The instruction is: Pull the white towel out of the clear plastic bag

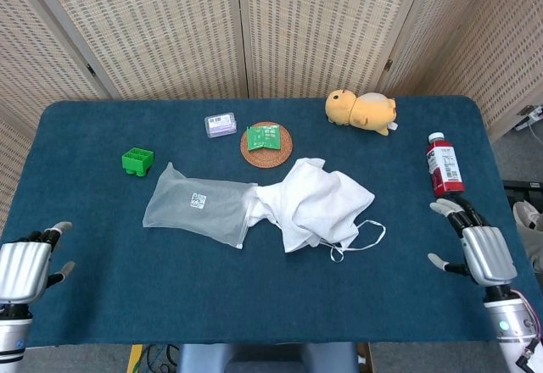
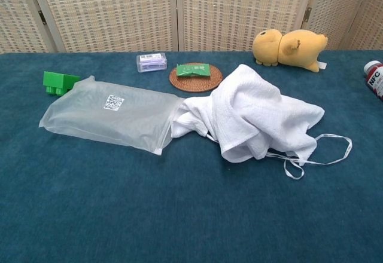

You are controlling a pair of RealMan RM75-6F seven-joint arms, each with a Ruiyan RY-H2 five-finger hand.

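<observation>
1. Our left hand [image 1: 24, 270] sits at the lower left corner of the head view, fingers apart, holding nothing.
2. Our right hand [image 1: 485, 253] sits at the lower right, fingers apart and empty, just below the red bottle [image 1: 443, 164].
3. The white towel [image 1: 314, 201] lies crumpled mid-frame on the blue surface [image 1: 254, 305], mostly outside the clear plastic bag [image 1: 197, 203]; one end is still at the bag's mouth.
4. Upper frame: green block [image 1: 137, 161], small clear box [image 1: 220, 125], woven coaster [image 1: 265, 144] with a green packet [image 1: 265, 136] on it, yellow plush toy [image 1: 362, 110].
</observation>
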